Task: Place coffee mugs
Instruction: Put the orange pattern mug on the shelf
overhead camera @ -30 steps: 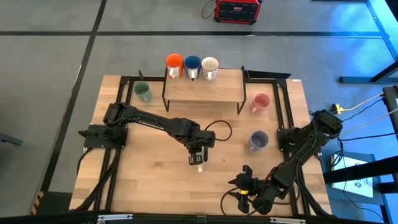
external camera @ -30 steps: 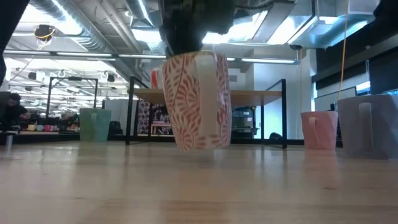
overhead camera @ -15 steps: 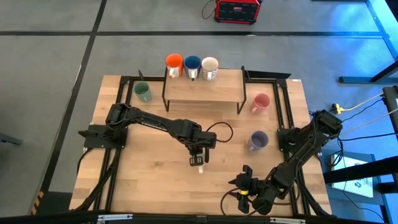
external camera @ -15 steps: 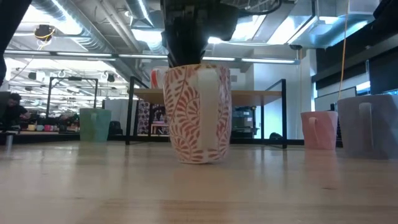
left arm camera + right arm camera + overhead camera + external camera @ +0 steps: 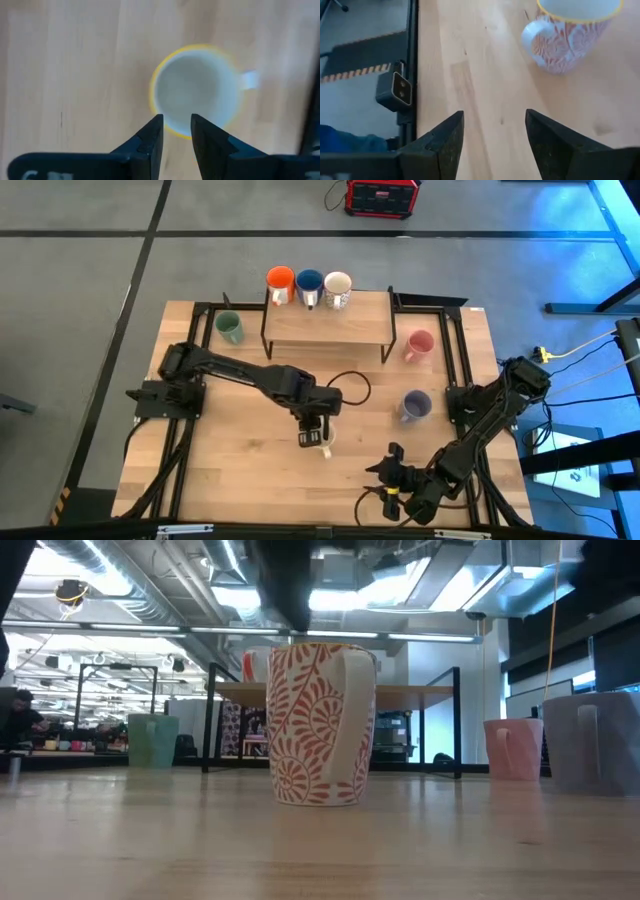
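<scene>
Mugs are spread over the table (image 5: 220,480): a patterned mug (image 5: 320,725) is seen upright near the middle, directly below the left tool (image 5: 175,134). That tool is seen held just above the rim with its fingers slightly parted, gripping nothing. The handle is turned toward the front edge. The right tool (image 5: 492,130) is parked open near the front right, farther off, so the left arm is judged better placed.
</scene>
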You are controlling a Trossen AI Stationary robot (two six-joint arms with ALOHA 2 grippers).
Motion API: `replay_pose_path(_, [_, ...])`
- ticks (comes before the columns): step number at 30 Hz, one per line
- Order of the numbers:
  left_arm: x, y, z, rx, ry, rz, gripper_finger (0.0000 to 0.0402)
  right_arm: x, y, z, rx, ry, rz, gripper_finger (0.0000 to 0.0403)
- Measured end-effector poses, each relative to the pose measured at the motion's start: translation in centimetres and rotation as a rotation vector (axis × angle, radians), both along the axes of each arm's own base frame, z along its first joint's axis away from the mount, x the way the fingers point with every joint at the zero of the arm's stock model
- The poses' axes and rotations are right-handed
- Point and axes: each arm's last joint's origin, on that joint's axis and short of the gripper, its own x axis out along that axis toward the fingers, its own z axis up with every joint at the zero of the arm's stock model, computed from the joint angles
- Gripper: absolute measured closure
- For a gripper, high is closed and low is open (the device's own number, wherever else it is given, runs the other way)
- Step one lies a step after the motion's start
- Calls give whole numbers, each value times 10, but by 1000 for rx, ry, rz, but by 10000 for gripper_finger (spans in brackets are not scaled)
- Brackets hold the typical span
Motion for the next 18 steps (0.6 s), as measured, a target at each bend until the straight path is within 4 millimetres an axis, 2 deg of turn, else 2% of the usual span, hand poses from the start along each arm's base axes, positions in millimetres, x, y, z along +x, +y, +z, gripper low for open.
replay_pose_path(5, [-30,-19,43,22,-101,29,310,24,-15,-9,-125,12,59,205])
replay_pose_path(9, [-62,-53,53,83,-147,-8,311,45,-25,-25,-118,-54,150,205])
replay_pose_path(13, [-91,-82,37,141,-150,-7,311,49,-44,-45,-101,-109,125,205])
replay_pose_path(18, [-105,-105,-6,144,-203,51,311,50,-57,-55,-57,-182,155,205])
